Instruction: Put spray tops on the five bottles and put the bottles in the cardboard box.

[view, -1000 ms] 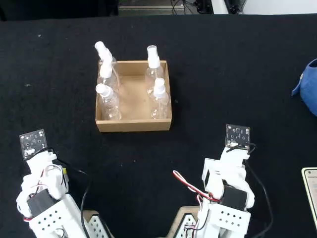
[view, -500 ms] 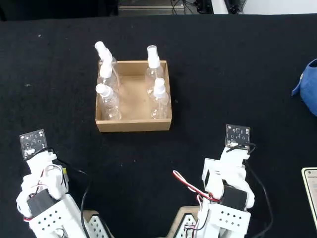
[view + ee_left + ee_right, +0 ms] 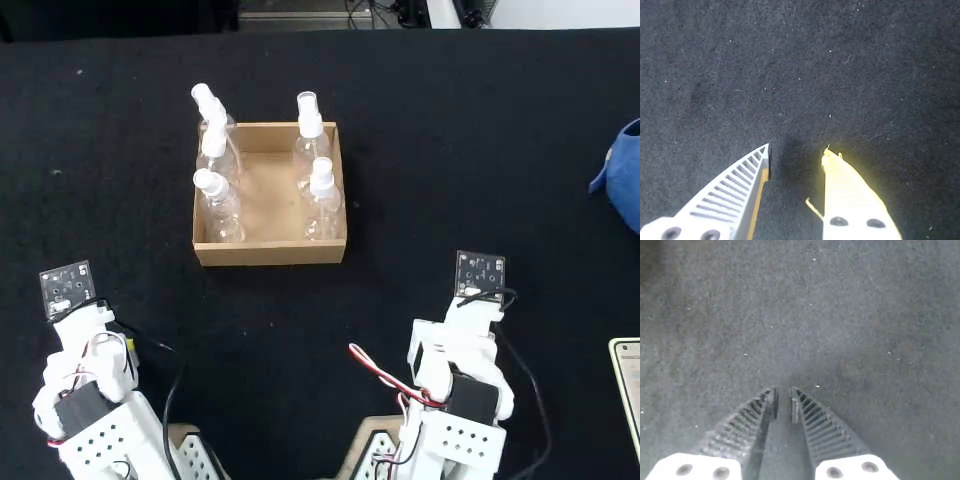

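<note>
Clear bottles (image 3: 322, 208), white spray tops (image 3: 309, 112); brown open-topped cardboard box (image 3: 270, 253).

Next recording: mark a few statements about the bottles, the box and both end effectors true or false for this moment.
1. All the bottles in view wear white spray tops. True.
2. The left end effector grips a bottle. False: it is open and empty above the black table.
3. The right end effector is shut with nothing in it. True.
4. In the high view, three bottles line the right side of the cardboard box. False: two stand there, and three are on the left.
</note>
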